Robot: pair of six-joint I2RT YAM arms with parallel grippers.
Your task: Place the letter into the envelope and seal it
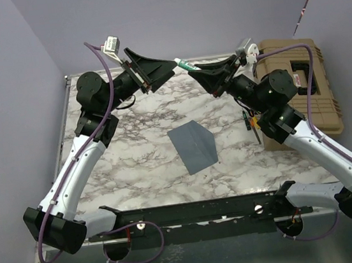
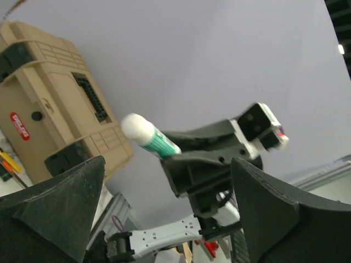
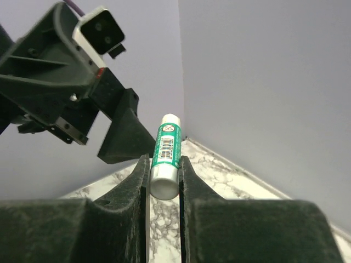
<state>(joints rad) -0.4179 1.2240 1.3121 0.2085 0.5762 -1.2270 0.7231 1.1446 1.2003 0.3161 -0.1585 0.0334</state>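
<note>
slate blue-grey paper envelope (image 1: 194, 145): flat on the white marbled worktop (image 1: 135, 168), mid-surface, between the two arms, touched by neither, one crease down its right side. raised above the worktop toward the far side, right fingers (image 3: 137, 186) clenched on a green-and-white glue stick (image 3: 166, 150), gripped low on the body, white tip out toward the left fingers (image 2: 66, 203). left fingers spread wide, released, holding nothing, near the stick's tip, not touching it. tan plastic case (image 1: 299, 84) at the right, beyond the right arm.
</note>
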